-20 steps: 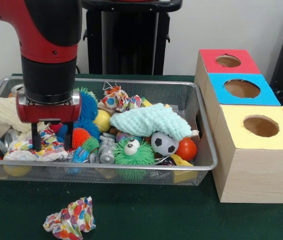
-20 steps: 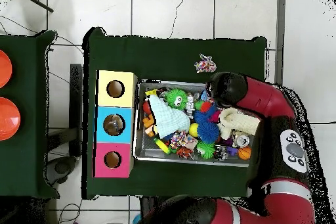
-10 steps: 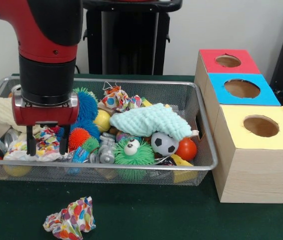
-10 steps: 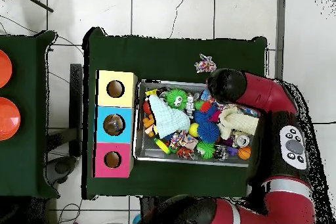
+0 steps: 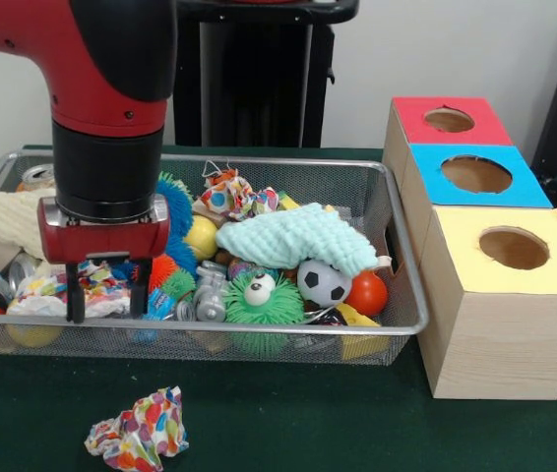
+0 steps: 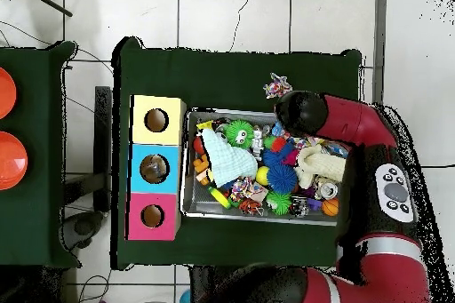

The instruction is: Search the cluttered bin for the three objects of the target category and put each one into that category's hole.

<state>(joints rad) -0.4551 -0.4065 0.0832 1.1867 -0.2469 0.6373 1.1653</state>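
1. Front view, left side: the gripper (image 5: 107, 292) has shifted back toward the middle of the wire bin (image 5: 397, 324) over the last second, after a short drift outward, and it sits a little lower now. Its two black fingers are parted with nothing between them, their tips just above a crumpled colourful paper wad (image 5: 74, 291).
2. That reads as aiming, not lifting; no object has been taken out yet, and which category is wanted cannot be told.
3. Just right of the fingers lie an orange spiky ball (image 5: 161, 269) and a blue spiky ball (image 5: 175, 205); a second paper wad (image 5: 139, 429) lies outside the bin on the table.
4. The arm (image 5: 101, 88) comes straight down, wrist vertical.
5. Far right, the three-hole box (image 5: 495, 324) stands well apart from the gripper.
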